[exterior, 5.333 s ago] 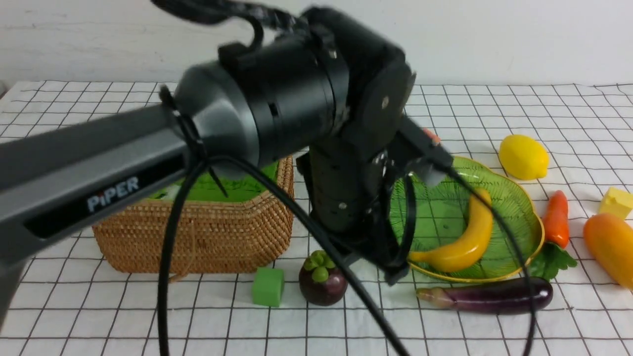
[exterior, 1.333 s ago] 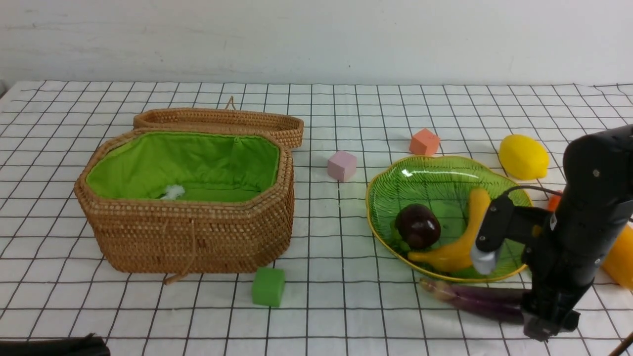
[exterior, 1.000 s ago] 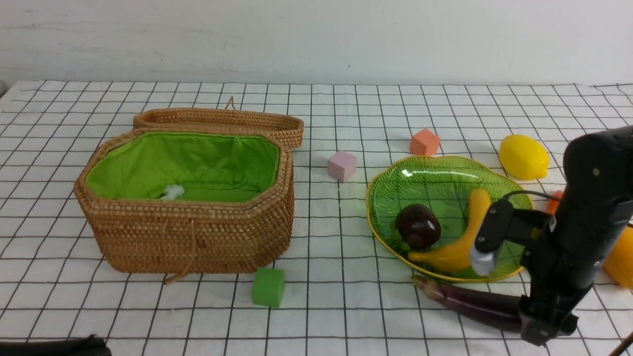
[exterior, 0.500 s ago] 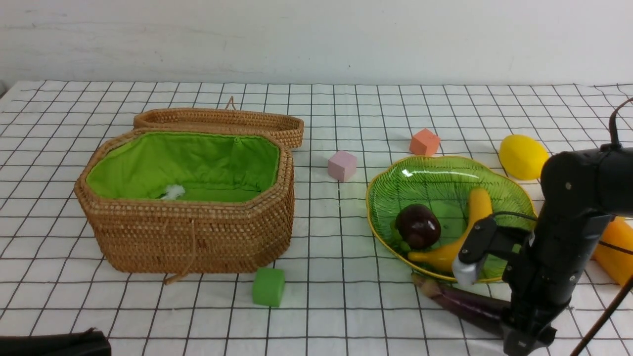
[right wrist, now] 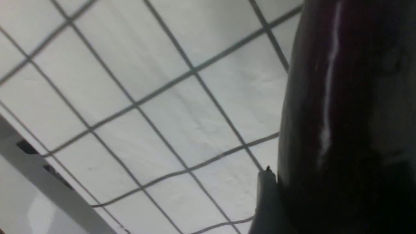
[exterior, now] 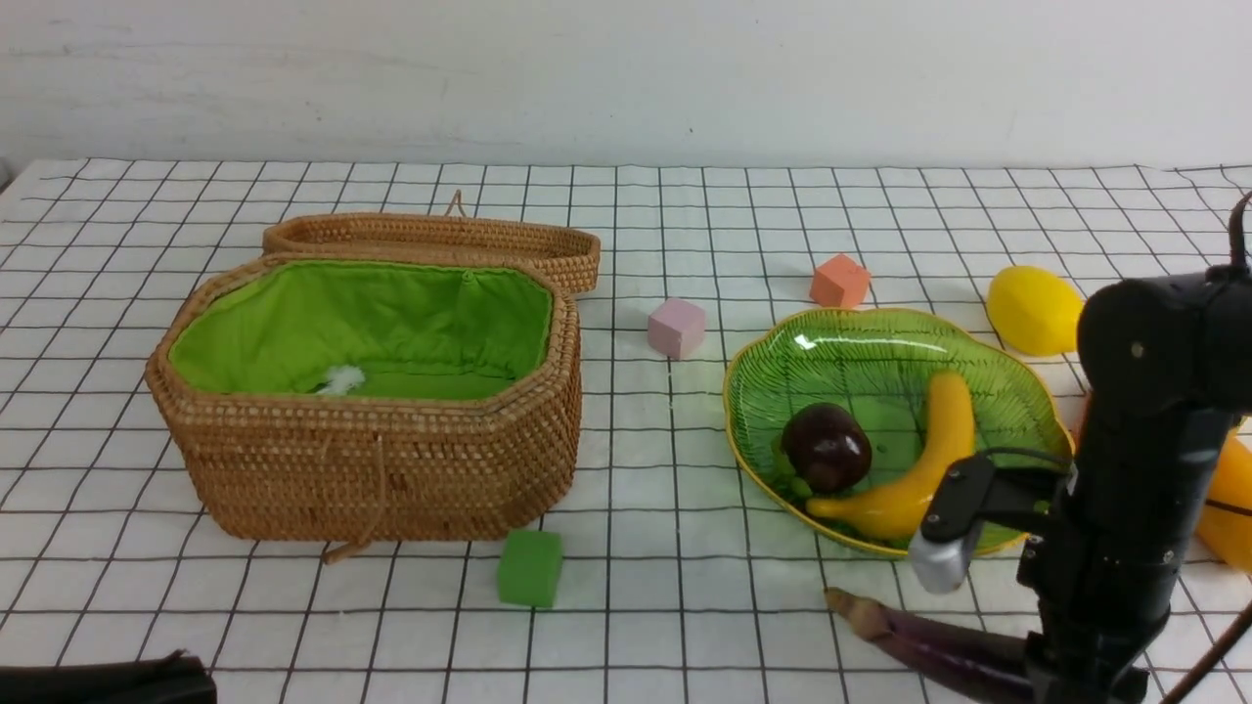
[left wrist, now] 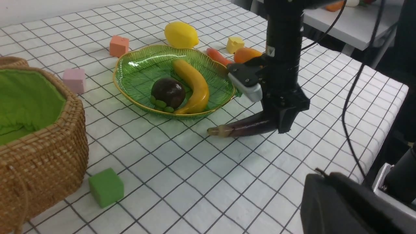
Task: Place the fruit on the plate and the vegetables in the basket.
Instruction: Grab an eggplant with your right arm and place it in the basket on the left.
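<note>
Eggplant (exterior: 934, 647), glossy dark purple, pale stem

Backdrop: I saw a plain white wall (exterior: 626, 78) | surface: a white tablecloth (exterior: 685, 606) with black grid lines lay flat | beyond its edge: a second pale tabletop (left wrist: 354, 26) stood apart | light: was even, soft.

Bare cloth (exterior: 646, 469) between basket (exterior: 391, 469) and plate (exterior: 861, 362), pink cube (exterior: 676, 328) — far end

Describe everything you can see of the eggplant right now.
The eggplant is a glossy, dark-purple, plastic-looking toy with a pale brownish stem cap. It lies slanted on the checked cloth, on the robot's side of the plate, not touching it. Its thick end is hidden in the right gripper, between its jaws.
</note>
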{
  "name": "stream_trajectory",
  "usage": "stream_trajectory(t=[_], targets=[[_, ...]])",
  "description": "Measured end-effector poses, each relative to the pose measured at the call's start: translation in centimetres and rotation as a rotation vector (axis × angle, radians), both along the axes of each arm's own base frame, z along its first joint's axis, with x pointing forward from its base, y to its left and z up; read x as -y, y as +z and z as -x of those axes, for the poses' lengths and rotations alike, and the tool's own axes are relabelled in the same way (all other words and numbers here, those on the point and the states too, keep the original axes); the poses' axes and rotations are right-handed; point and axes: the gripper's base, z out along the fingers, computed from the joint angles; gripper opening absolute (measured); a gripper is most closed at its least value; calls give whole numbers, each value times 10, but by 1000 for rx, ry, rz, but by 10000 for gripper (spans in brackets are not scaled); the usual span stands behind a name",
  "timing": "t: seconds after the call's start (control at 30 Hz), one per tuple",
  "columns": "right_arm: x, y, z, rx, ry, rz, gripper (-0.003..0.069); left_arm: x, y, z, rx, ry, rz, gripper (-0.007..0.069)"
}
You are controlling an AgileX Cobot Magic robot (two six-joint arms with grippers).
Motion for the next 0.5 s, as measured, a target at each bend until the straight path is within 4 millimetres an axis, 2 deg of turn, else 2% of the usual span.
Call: stream_trajectory(t=[0.1,0.13,0.17,0.2,0.27,0.33,0.4,0.43,0.47,0.5], targets=[[-30,42,10,114,-30,-81,426,-5,-1,-4,-2,65,-34,-13],[-46,63,14,180,-30,-133,426,-8,0,-6,-1,101,-39,-13],[-48,65,14,189,-27,-138,426,-8,0,-6,-1,101,-39,-13],[-73,95,20,297,-1,-231,426,-14,0,-11,3,193,-43,-13],[-99,121,25,392,51,-322,426,-19,0,-16,8,271,-49,-13],[-135,146,29,490,129,-421,426,-26,0,-20,-24,376,-19,-13],[-166,159,24,553,175,-492,426,-31,0,-23,-39,451,4,-13],[-167,159,25,556,178,-495,426,-32,0,-23,-48,460,12,-13],[-188,166,16,606,193,-537,426,-34,0,-24,-53,488,22,-13],[-202,162,5,630,198,-548,426,-34,0,-24,-56,499,29,-13]])
